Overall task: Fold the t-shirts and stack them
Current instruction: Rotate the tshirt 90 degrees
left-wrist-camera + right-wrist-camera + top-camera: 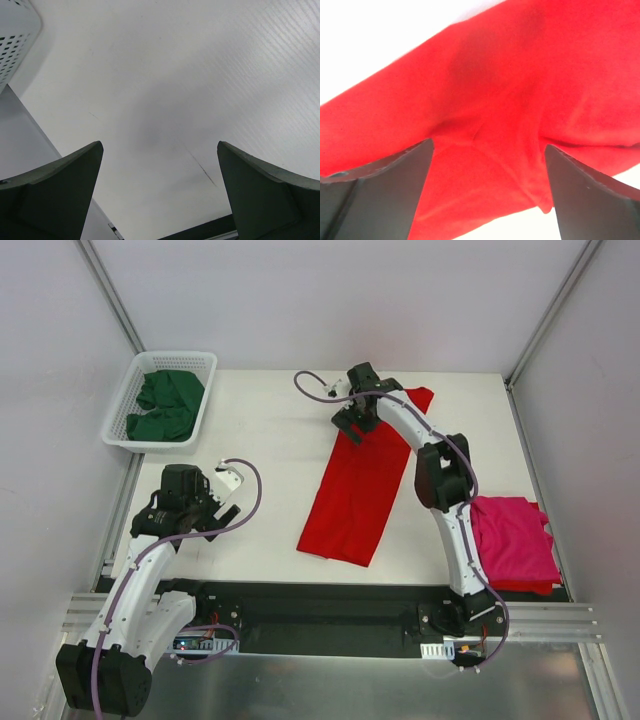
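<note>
no readable text, no labels, no numbers (anywhere in view)

Soft, matt cloth with shallow creases makes up the red t-shirt (352, 490). The counter (270, 460) beneath it is a dull white sheet, finely ribbed up close and marked by one thin dark scuff. The magenta-pink t-shirt (512, 538) and dark green t-shirts (165, 405) share the same unshiny fabric finish. The basket (125, 390) is white perforated plastic with a slight sheen. The fingers (60, 190) of the left gripper (160, 147) appear to be matt dark plastic. The rail (560, 622) is pale brushed metal.
</note>
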`<state>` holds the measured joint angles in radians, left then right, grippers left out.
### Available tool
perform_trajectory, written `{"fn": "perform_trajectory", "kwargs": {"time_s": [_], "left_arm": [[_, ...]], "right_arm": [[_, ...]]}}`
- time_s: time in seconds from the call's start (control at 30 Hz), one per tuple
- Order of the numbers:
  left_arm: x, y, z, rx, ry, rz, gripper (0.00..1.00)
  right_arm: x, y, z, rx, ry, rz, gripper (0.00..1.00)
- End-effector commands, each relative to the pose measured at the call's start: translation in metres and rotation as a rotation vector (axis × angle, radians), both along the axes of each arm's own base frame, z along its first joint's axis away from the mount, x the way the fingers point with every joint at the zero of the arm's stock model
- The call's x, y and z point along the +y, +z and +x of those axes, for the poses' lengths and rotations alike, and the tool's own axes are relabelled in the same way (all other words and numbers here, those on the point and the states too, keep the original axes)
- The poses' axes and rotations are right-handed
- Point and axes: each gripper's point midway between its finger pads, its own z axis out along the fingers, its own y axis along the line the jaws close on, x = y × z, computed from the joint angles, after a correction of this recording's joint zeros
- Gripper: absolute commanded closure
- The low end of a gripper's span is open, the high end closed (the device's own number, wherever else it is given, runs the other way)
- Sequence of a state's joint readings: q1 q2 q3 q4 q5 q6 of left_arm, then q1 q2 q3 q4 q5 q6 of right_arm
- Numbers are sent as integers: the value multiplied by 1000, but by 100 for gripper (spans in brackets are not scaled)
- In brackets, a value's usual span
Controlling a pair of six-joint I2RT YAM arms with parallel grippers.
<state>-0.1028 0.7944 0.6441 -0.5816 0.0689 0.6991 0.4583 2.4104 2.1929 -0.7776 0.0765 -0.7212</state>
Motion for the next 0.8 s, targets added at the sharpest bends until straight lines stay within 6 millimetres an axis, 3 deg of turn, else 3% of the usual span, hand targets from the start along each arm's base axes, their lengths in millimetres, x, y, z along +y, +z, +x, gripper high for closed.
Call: {"fn": "perform_trajectory", "kwargs": {"time_s": [0.0,0.07,0.1,0.13,0.2,0.33,0.57,0.77], "left_arm": [[0,11,3,-24,3,-10,1],[0,11,3,-24,1,-8,1],[0,10,3,-22,1,-10,1],[0,10,3,-19,2,-11,1],[-1,8,2,-13,-3,-14,1],[-1,7,1,-10,-1,-14,1],[-1,2,-3,-8,-1,-16,1],[0,-1,-5,-7,-1,-14,1]], "right_arm": [[13,69,-19,-29,-87,132,4],[12,74,-32,-2,-151,183,4],[12,93,-36,-28,-189,226,4],[18,86,-49,25,-270,296,4],[21,93,-61,34,-345,353,4],[23,63,-91,126,-540,376,4],[20,17,-116,71,-559,192,4],[10,-9,-120,56,-594,110,4]]}}
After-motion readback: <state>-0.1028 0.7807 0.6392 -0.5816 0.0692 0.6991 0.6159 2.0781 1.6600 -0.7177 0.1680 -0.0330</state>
